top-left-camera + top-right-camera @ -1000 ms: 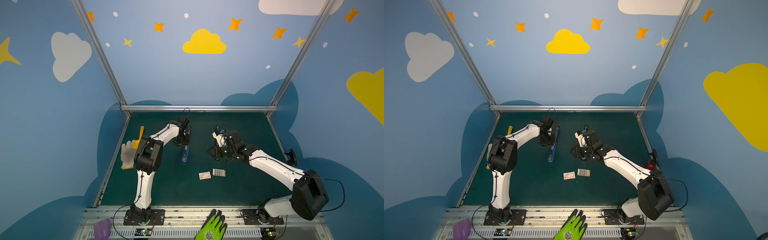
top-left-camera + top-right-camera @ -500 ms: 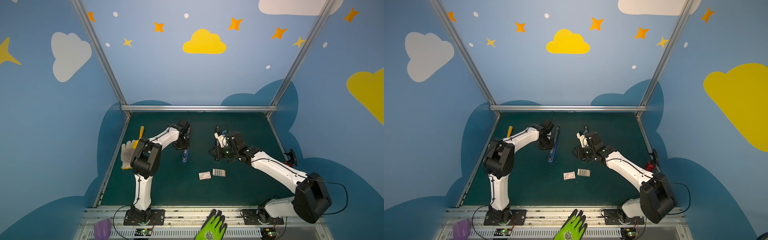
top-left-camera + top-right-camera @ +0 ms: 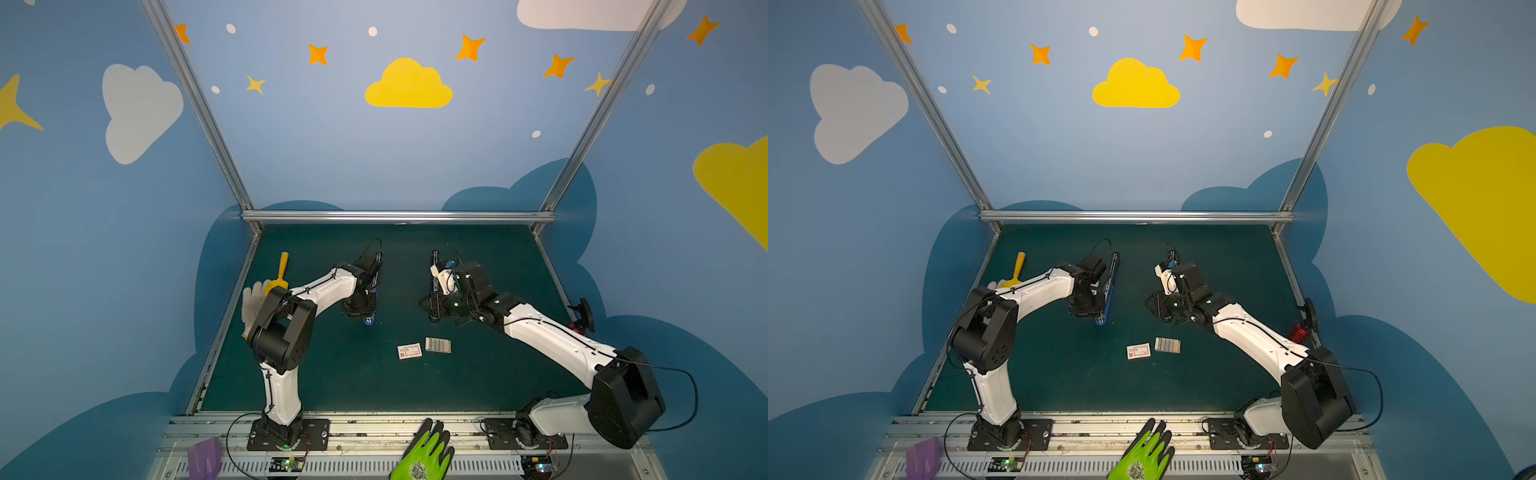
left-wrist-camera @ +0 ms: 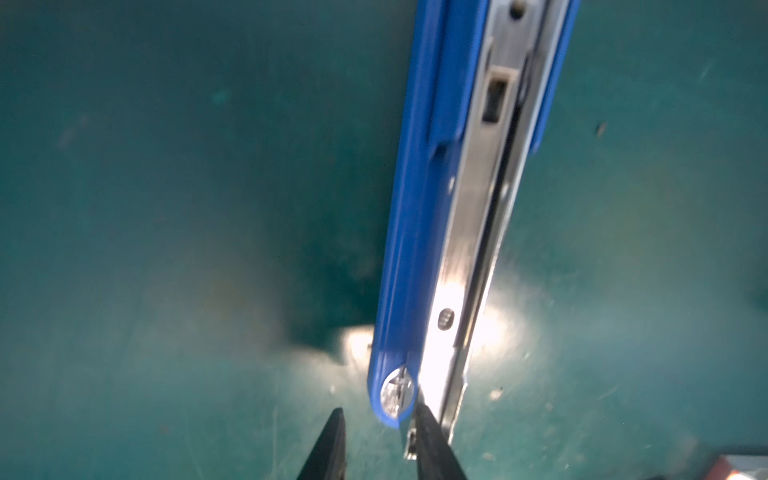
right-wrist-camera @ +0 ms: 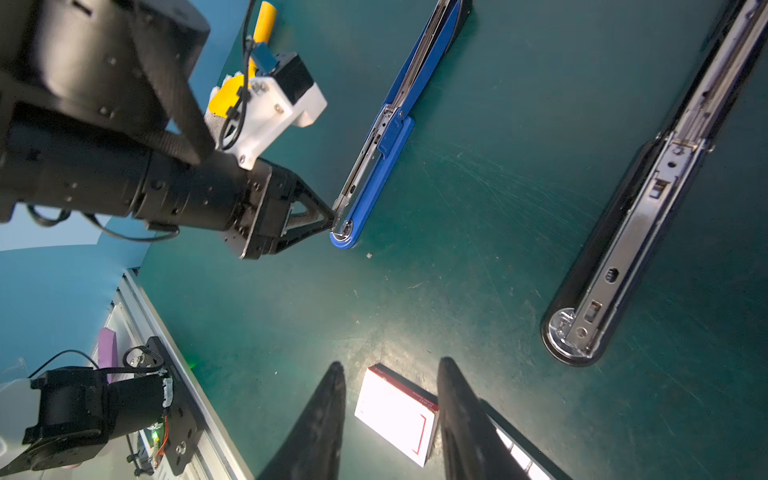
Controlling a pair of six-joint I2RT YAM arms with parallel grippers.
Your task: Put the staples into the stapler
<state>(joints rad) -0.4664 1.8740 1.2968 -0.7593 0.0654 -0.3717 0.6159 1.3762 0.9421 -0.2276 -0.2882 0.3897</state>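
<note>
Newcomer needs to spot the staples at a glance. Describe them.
On the green mat, toward its front middle, two small pale rectangles lie side by side. The staples are the right-hand one in both top views: a grey tray ribbed with rows of strips, while its neighbour, the white box, is smooth with a red mark.

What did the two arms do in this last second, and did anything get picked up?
The left tool slid a little along the blue stapler toward its near end, the arm's elbow sinking; the right tool crept slightly frontward. Nothing was taken hold of or let go. The blue stapler, black stapler, staples and white box stayed put.
</note>
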